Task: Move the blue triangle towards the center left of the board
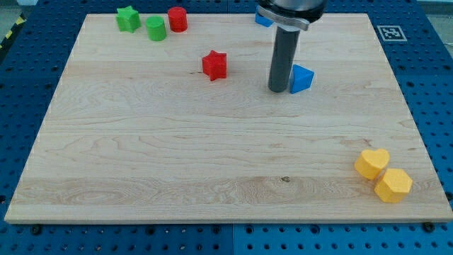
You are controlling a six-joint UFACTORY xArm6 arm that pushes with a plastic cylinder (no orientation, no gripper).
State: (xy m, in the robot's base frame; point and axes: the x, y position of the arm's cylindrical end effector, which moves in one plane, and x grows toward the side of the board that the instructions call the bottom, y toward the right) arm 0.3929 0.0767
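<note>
The blue triangle (302, 78) lies on the wooden board (177, 149), right of centre in the upper half. My tip (278, 90) stands on the board just to the triangle's left, touching or nearly touching its left side. The rod rises from there to the view's top edge.
A red star (214, 65) lies left of my tip. A green star (128, 18), a green cylinder (156, 29) and a red cylinder (177, 19) sit at the upper left. Another blue block (263, 20) is partly hidden behind the rod. A yellow heart (372, 163) and yellow hexagon (393, 185) lie at the lower right.
</note>
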